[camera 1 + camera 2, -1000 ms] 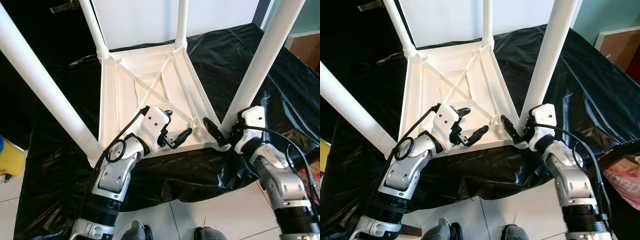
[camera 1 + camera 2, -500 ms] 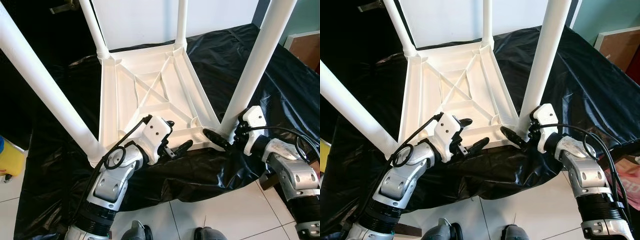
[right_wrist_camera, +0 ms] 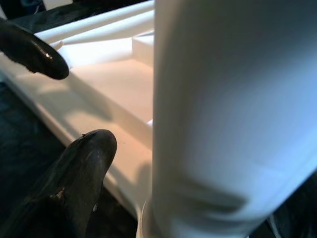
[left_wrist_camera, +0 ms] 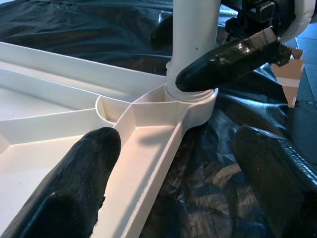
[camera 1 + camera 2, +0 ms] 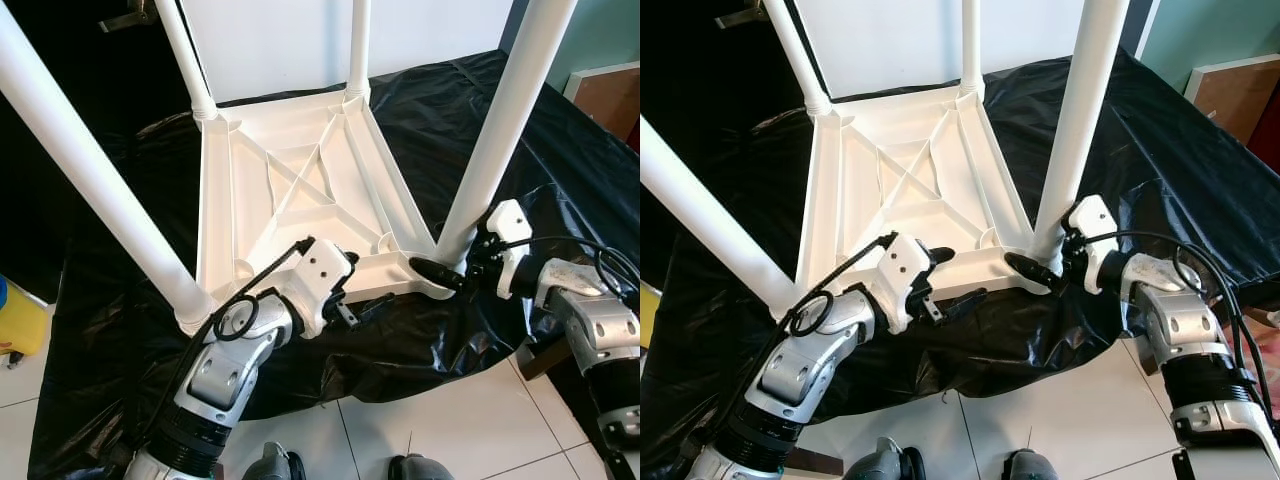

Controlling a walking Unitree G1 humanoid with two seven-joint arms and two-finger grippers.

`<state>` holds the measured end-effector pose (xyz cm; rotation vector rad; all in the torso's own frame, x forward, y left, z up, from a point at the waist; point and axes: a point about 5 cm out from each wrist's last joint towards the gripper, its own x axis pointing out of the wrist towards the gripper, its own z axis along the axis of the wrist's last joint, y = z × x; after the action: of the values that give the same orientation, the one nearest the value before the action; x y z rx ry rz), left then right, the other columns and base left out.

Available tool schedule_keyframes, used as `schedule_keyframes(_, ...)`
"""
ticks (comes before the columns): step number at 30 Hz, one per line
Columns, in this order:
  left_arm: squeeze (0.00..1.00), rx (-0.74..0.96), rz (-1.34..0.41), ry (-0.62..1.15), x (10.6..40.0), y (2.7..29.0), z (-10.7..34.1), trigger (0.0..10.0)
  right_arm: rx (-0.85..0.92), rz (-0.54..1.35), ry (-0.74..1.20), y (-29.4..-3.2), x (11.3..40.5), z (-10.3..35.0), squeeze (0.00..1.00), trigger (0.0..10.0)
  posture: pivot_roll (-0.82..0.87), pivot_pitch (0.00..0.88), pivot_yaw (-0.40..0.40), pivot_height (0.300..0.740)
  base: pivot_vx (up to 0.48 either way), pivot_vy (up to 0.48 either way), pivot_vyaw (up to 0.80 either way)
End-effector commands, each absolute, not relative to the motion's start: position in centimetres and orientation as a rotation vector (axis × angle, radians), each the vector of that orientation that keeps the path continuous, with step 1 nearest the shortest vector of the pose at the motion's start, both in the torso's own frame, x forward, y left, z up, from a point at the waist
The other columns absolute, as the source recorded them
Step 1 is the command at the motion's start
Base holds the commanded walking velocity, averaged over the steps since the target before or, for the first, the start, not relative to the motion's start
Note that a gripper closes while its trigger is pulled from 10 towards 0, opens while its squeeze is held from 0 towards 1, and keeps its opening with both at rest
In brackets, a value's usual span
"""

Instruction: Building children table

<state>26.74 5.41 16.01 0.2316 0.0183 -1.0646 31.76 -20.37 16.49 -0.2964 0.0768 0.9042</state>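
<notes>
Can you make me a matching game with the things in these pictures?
Things:
1. table top
2. black sheet
3. right pincer
4. left pincer

Places:
A. at the near edge of the table top
B. upside down, four white legs pointing up
C. at the bottom of the near right leg
D. spread under the table

Pairs: 1-B, 2-D, 3-C, 4-A

A small white plastic table [image 5: 300,200] is laid upside down on a shiny black plastic sheet [image 5: 560,170]. Its flat top is pressed against the sheet, and crossed ribs are seen on its underside. Four round white legs [image 5: 500,130] are stuck up from its corners, one at each.
</notes>
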Motion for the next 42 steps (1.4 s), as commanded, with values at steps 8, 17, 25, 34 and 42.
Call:
schedule_keyframes(8, 0.00, 0.228, -1.209, 0.040, 26.0, 5.0, 16.1, 10.0, -0.351, 0.951, 0.119, -20.7, 32.7, 16.8, 0.00, 5.0, -0.08, 0.059, 0.053, 0.740, 0.000, 0.000, 0.00)
schedule_keyframes(17, 0.00, 0.226, -1.213, 0.041, 26.1, 4.7, 16.2, 10.0, -0.374, 0.948, 0.116, -21.0, 33.3, 16.9, 0.00, 0.0, -0.08, 0.060, 0.048, 0.740, 0.000, 0.000, 0.00)
schedule_keyframes(25, 0.00, 0.211, -1.201, 0.049, 26.0, 4.7, 16.0, 10.0, -0.355, 0.916, 0.145, -21.0, 32.6, 15.6, 0.00, 10.0, -0.09, 0.073, 0.036, 0.740, 0.000, 0.000, 0.00)
schedule_keyframes(34, 0.00, 0.202, -1.173, 0.062, 26.2, 4.8, 15.7, 10.0, -0.246, 0.764, 0.135, -20.1, 31.7, 14.0, 0.00, 10.0, -0.10, 0.094, 0.034, 0.740, 0.000, 0.000, 0.00)
schedule_keyframes(42, 0.00, 0.191, -1.141, 0.076, 26.4, 5.1, 15.5, 10.0, -0.080, 0.440, 0.124, -18.5, 30.5, 12.8, 0.00, 10.0, -0.11, 0.114, 0.037, 0.740, 0.000, 0.000, 0.00)
